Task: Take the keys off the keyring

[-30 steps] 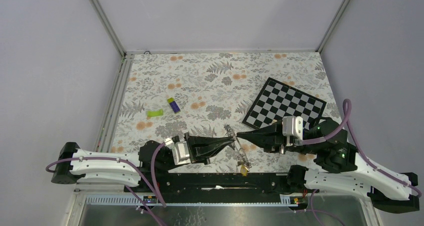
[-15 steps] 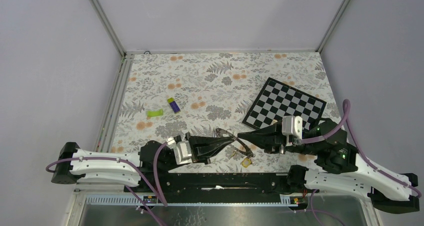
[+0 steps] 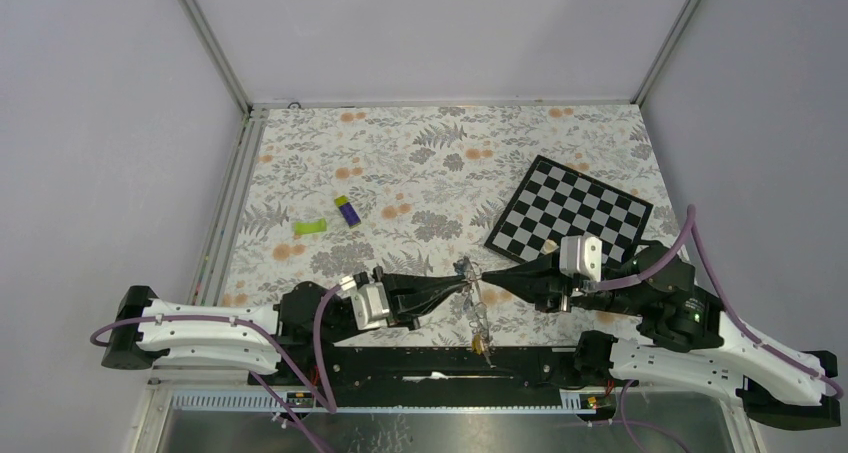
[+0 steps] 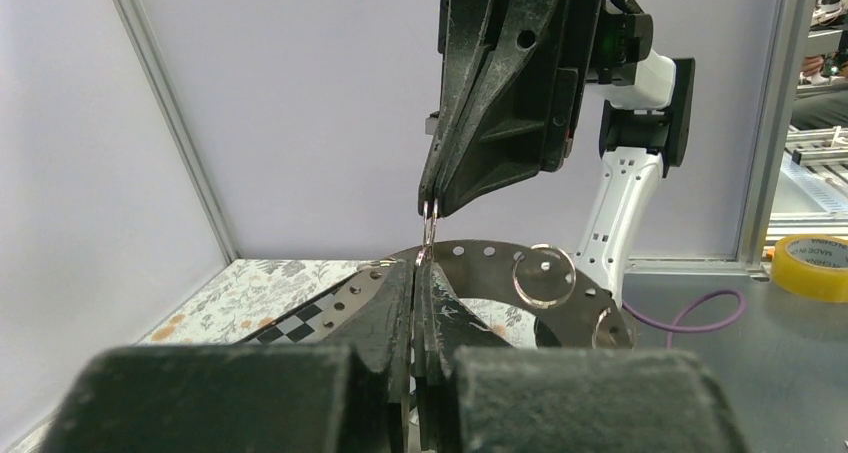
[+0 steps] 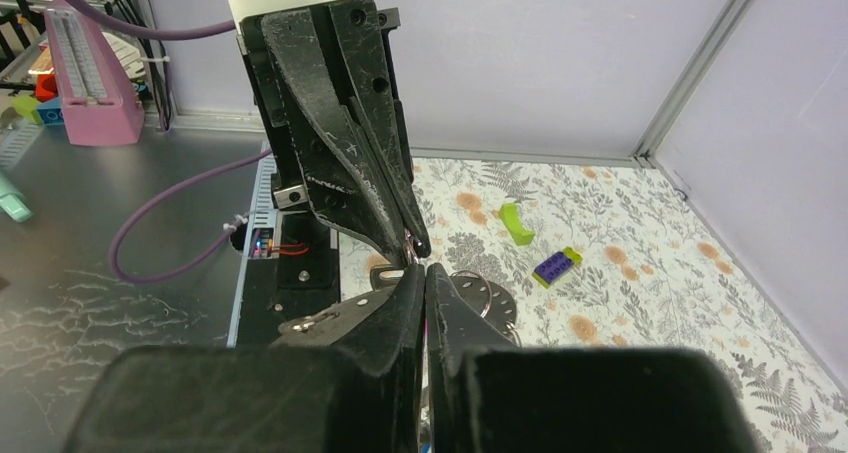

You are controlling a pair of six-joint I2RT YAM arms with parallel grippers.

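Note:
The keyring point(image 3: 471, 270) is held in the air between my two grippers, edge-on from above. In the left wrist view it is a flat grey ring with small holes point(image 4: 500, 261) and thin split rings point(image 4: 543, 275) hooked in it. My left gripper point(image 3: 465, 283) is shut on its rim point(image 4: 418, 268). My right gripper point(image 3: 484, 272) meets it tip to tip and is shut on a small split ring at the keyring's edge point(image 4: 430, 213). The keys point(image 3: 480, 321) hang below in a bunch, a yellow-headed one point(image 3: 481, 345) lowest.
A checkerboard point(image 3: 570, 211) lies at the right. A purple-and-green block point(image 3: 347, 211) and a green piece point(image 3: 310, 227) lie at the left middle of the floral table. A black rail point(image 3: 440, 358) runs along the near edge under the hanging keys.
The keyring swung from edge-on to tilted flat and back to edge-on. The keys now hang straight down. Both gripper tips barely moved and stay closed together.

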